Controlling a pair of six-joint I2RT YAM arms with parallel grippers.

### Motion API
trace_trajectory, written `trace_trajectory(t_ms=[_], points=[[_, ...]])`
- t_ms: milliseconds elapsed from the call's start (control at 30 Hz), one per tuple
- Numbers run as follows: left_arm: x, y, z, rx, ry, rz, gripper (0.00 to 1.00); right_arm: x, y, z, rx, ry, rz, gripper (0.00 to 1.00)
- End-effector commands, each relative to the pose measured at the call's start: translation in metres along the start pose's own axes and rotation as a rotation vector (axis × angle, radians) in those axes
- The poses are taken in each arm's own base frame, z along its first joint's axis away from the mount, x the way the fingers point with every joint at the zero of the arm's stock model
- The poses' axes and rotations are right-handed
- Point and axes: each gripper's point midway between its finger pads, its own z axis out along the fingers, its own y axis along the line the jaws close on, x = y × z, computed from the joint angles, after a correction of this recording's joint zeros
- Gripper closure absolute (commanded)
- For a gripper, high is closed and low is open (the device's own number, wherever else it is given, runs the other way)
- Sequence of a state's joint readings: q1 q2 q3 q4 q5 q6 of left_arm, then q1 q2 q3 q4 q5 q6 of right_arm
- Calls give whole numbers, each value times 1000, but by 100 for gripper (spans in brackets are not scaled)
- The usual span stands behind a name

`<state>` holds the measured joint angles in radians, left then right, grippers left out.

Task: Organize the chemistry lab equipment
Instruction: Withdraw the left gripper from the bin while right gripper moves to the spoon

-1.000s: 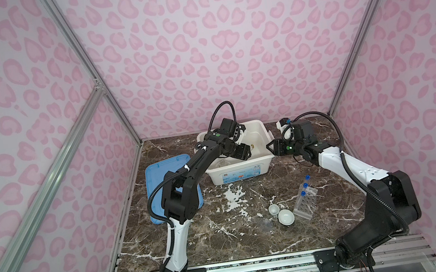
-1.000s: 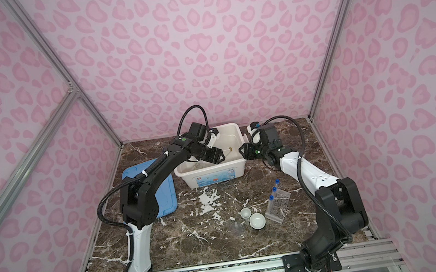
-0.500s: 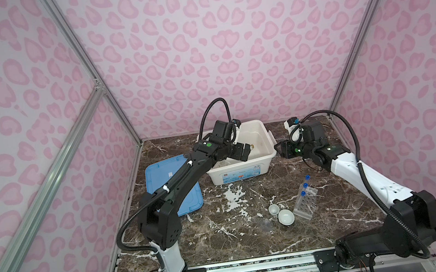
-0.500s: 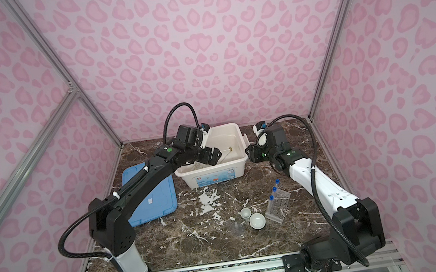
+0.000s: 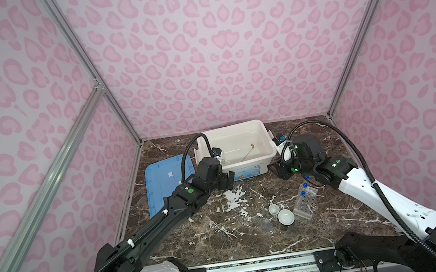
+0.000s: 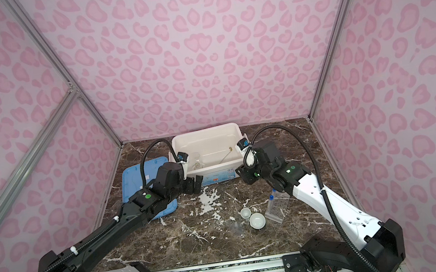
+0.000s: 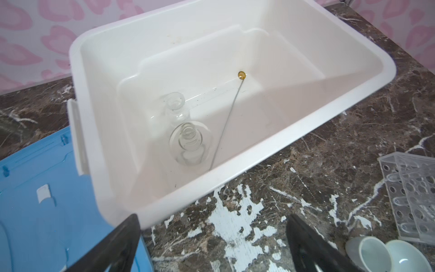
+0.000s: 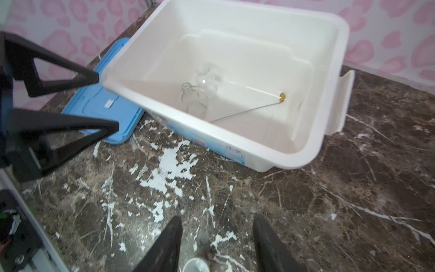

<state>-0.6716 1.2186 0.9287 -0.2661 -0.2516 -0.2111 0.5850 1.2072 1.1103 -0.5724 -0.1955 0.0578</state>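
Left gripper (image 7: 213,221): jaws wide apart, empty, just short of the near rim of the box (image 7: 77,70); only the tips show, bottom edge of the left wrist view. Right gripper (image 8: 217,220): jaws partly apart, nothing between them, tips cut off likewise. Two flasks (image 7: 190,141) sit inside the box, mid-frame; clear glass, faint outlines, upright or tipped I cannot tell. A thin wire (image 7: 226,127) lies beside them. Rack (image 5: 305,202) sits lower right of centre in both top views; the right arm covers part of its tubes (image 5: 302,193). Dishes (image 5: 286,216) sit just left of it, seemingly touching. Beside them is a glassy blur (image 5: 264,223), unidentifiable. The left arm hides part of the lid (image 5: 166,183).
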Motion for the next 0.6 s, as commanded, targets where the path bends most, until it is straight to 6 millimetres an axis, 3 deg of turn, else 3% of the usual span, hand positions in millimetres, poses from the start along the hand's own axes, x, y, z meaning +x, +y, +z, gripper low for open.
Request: trace_trajectory(t_ms=[0, 167, 267, 567], points=[[-9, 21, -13, -88, -115, -97, 2, 48, 9, 1, 66, 213, -100, 50], [7, 46, -28, -182, -157, -158, 2, 91, 46, 7, 48, 369, -184, 52], [15, 62, -36, -245, -178, -207, 2, 105, 63, 9, 39, 412, -227, 53], [27, 75, -46, -273, -195, -246, 2, 150, 93, 26, 24, 568, -334, 58]])
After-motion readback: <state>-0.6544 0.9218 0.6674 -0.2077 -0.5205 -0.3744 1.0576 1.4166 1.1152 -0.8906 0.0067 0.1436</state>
